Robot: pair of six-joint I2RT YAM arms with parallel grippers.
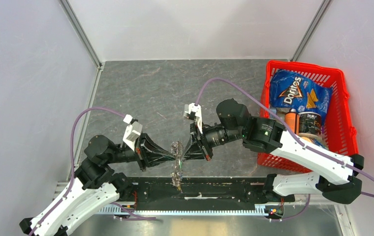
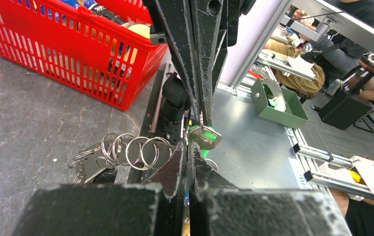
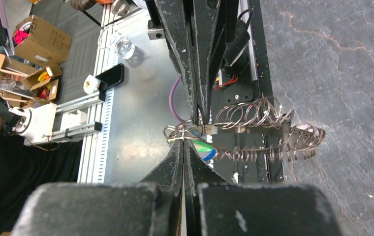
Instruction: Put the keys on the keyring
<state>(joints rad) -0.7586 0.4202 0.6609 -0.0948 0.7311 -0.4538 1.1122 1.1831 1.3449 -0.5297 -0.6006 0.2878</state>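
Metal keyring (image 3: 254, 118): a bunch of linked steel rings, held up off the table (image 1: 140, 88) at lower centre of the top view, between the two arms. Most of it droops free, to the right of the fingertips in the right wrist view.
green key (image 2: 205, 138): at the very spot where both sets of fingertips meet, centre of the left wrist view, hanging on a thin wire loop.
black key: cannot be picked out for certain. A dark shape lies among the rings at lower left of the left wrist view, too unclear to name.
left gripper (image 2: 188, 146): jaws fully closed, nipping what looks like the near end of the keyring, probably to hold the ring steady in the air.
right gripper (image 3: 183, 143): jaws fully closed too, tips pinched at the small loop that carries the green key, nose to nose with the left.
why tip to tip: threading needs one coil held fast while the key's loop is worked along it, so both pinch points sit almost touching.
step: likely the threading of the green key. Whether its loop has already passed onto a coil is hidden by the fingers.
risk: the grips are thin, so a twist could let the key or the bunch slip down.
basket (image 1: 303, 64): red, at the right of the top view, well apart, and seemingly no part of this task.
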